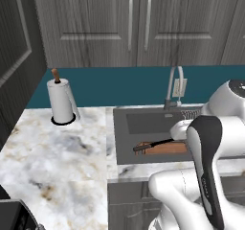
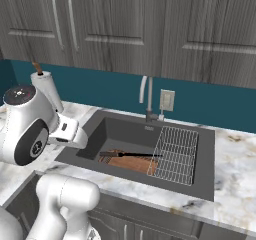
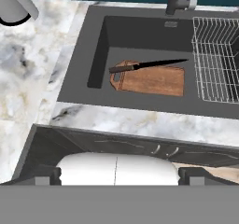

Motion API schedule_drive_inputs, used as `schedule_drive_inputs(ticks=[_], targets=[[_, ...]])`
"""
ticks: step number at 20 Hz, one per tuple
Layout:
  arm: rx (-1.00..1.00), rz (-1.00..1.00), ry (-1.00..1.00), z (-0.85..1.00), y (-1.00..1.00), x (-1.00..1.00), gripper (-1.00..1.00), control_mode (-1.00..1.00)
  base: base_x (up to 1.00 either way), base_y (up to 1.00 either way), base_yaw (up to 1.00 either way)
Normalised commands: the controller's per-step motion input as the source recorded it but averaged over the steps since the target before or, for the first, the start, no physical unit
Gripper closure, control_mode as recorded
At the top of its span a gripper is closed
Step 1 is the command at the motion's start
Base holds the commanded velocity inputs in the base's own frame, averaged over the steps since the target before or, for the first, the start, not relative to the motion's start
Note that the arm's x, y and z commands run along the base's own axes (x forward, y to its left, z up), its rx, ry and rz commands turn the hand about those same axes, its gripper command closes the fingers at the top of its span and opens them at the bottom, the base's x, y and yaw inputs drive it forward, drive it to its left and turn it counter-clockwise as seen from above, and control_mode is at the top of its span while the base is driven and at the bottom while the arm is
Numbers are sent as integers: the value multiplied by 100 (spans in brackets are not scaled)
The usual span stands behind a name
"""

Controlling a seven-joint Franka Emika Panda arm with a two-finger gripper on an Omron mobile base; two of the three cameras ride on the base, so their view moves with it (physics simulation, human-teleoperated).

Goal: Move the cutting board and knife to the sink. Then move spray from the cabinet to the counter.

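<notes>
With the cutting board [image 3: 150,80] and knife [image 3: 147,65] lying in the sink [image 3: 95,45] at frame centre, the wide, empty claw [image 3: 119,175] must next seek the cabinet spray.

Gleaming in simulated kitchen light, the arm [image 1: 210,143] is showing rounded glossy white shells, dark joint bands and a dark-faced round cap.

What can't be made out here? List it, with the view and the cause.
- Right end of the cutting board and the knife tip: left base view, hidden by the arm.
- Wire rack: hand view, cut off at the right edge.
- Paper towel roll: hand view, cropped at the top corner.
</notes>
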Motion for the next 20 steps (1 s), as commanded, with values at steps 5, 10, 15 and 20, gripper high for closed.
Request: schedule_drive_inputs(ticks=[5, 10, 15, 20], targets=[[-2, 3, 3, 1, 0, -4, -100, -100, 0, 0, 0], [0, 0, 0, 0, 0, 0, -100, -100, 0, 0, 0], [0, 0, 0, 0, 0, -4, -100, -100, 0, 0, 0], [0, 0, 0, 0, 0, -3, -100, 100, -2, -25, -11]])
